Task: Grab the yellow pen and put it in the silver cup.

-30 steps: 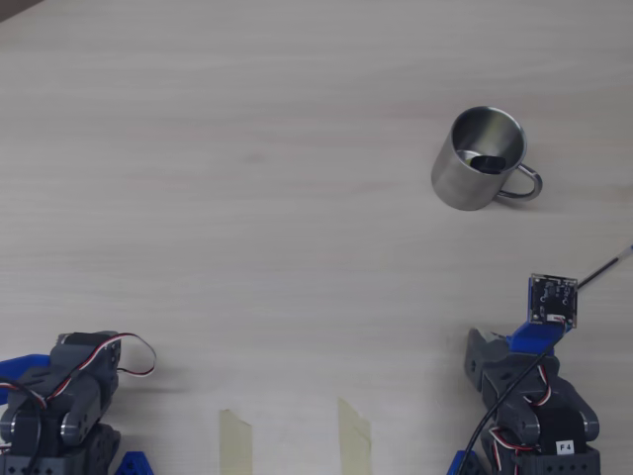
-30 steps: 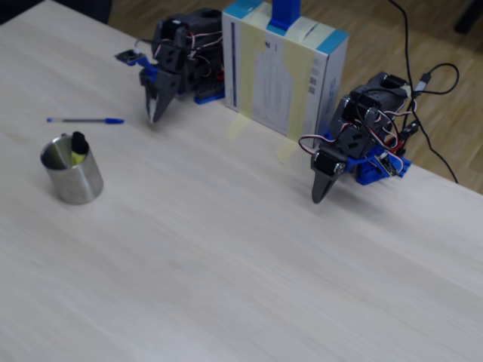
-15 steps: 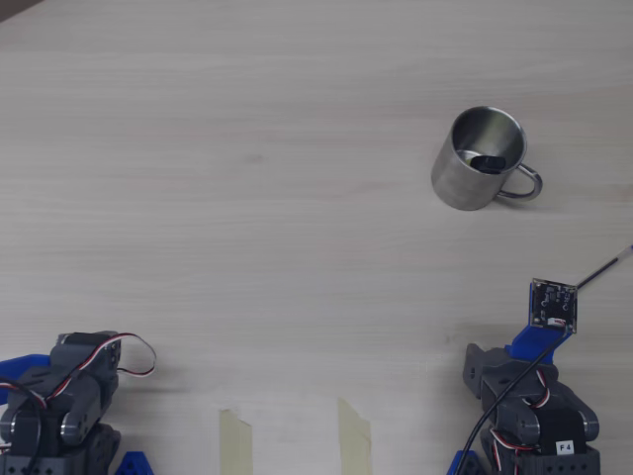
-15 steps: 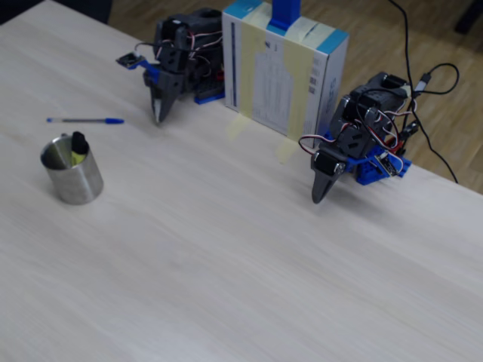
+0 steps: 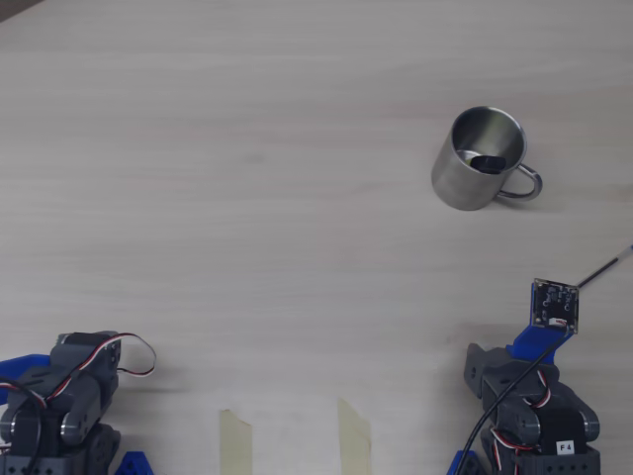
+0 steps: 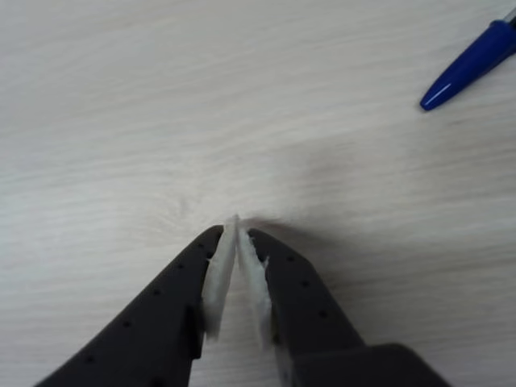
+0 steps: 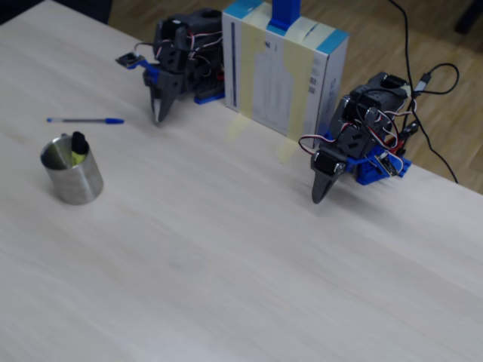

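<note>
The silver cup (image 5: pixel 478 158) stands upright on the pale wooden table, handle to the right in the overhead view; it also shows at the left of the fixed view (image 7: pixel 73 177). The yellow pen (image 7: pixel 78 147) stands inside the cup, its black cap poking above the rim; in the overhead view only its dark cap (image 5: pixel 487 161) shows. My gripper (image 6: pixel 236 230) is shut and empty, tips down close to the bare table. In the fixed view the gripper (image 7: pixel 158 115) hangs folded at its base, well away from the cup.
A thin blue pen (image 6: pixel 468 68) lies on the table beyond the gripper, between arm and cup in the fixed view (image 7: pixel 83 120). A second folded arm (image 7: pixel 332 170) and a white-and-blue box (image 7: pixel 283 75) stand at the table's far edge. Tape strips (image 5: pixel 235 440) mark the same edge.
</note>
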